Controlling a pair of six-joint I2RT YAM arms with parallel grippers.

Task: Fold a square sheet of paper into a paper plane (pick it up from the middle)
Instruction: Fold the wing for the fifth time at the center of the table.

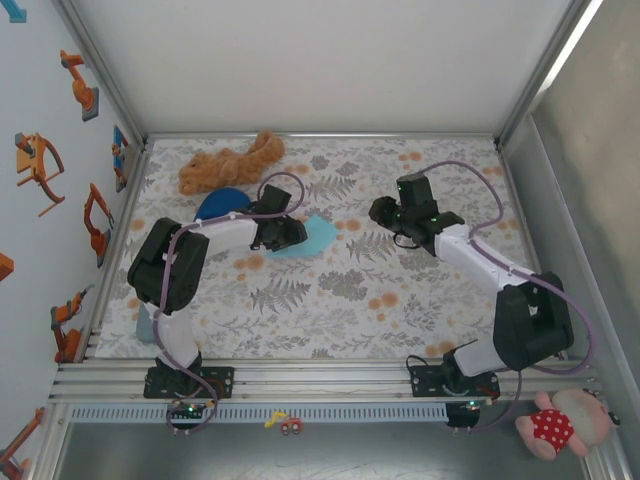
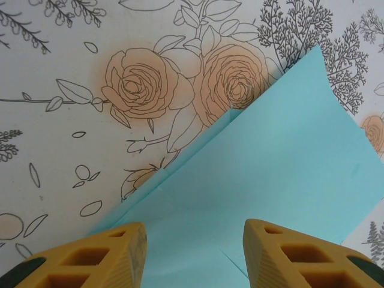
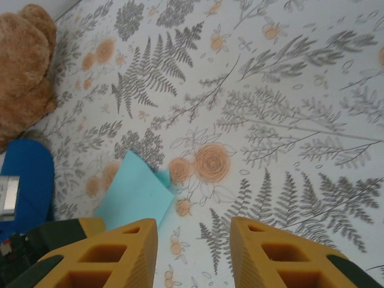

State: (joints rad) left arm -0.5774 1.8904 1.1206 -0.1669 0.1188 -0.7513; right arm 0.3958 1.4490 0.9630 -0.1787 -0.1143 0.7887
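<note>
left tool [image 2: 195, 233]: jaws apart over the partly folded light-blue paper sheet [image 2: 270, 180], gripping nothing | right tool [image 3: 193, 227]: jaws apart, empty, above the floral surface [image 3: 288, 120] | paper sheet: flat, left of centre in top view, near blue dome [image 1: 220, 203]

Top external: fixed, high behind the arm bases, looking down and forward over the whole floral table [image 1: 330, 300]. Left wrist: very near the surface, facing down past left gripper's fingers [image 2: 114, 258] onto the paper [image 2: 288, 180]. Right wrist: higher, tilted, past right gripper's fingers [image 3: 120, 252]. All three share the paper; right wrist and top share the plush toy [image 3: 24, 66]
</note>
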